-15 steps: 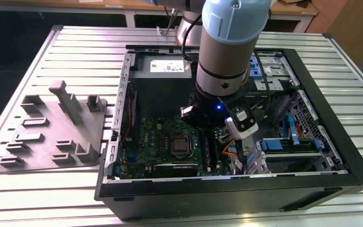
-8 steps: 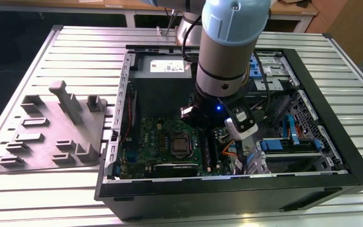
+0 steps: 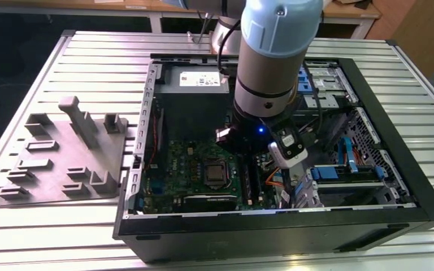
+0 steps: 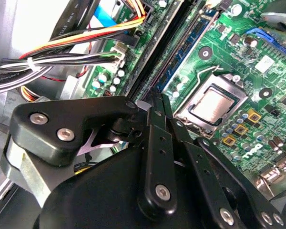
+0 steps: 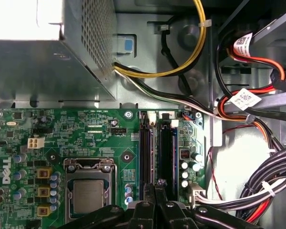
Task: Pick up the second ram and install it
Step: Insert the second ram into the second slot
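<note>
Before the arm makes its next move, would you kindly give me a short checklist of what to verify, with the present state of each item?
1. Gripper lined up over the memory slots of the motherboard: ok in both wrist views.
2. Second ram held in the gripper: cannot tell.
3. Slot latches open and ready: cannot tell.
4. Cable bundle clear of the slots: ok, it lies off the board's edge, beside them.
5. Processor socket clear of the gripper: ok, it sits apart from the slots.
</note>
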`<state>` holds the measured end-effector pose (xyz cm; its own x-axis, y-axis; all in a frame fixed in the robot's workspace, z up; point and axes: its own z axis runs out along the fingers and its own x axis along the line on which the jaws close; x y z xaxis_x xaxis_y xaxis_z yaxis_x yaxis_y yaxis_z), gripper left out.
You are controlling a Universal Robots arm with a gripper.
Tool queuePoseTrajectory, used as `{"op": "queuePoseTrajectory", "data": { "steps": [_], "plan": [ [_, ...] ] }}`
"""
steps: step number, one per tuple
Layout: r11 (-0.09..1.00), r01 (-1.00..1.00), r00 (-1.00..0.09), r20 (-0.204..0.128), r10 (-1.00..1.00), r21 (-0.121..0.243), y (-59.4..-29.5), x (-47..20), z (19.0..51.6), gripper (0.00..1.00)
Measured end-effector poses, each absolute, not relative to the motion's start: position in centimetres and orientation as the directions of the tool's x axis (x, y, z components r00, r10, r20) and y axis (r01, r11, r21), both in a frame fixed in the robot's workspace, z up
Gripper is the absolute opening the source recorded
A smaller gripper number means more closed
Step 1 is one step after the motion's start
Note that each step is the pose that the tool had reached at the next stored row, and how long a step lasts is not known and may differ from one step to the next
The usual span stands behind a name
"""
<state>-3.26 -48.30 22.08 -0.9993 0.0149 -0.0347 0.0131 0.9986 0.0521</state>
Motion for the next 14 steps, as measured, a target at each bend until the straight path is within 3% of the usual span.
{"op": "queuePoseTrajectory", "data": {
  "steps": [14],
  "plan": [
    [0.999, 0.013, -0.999, -0.035, 0.015, 0.052, -48.3, -3.27, 21.51, 0.12]
  ]
}}
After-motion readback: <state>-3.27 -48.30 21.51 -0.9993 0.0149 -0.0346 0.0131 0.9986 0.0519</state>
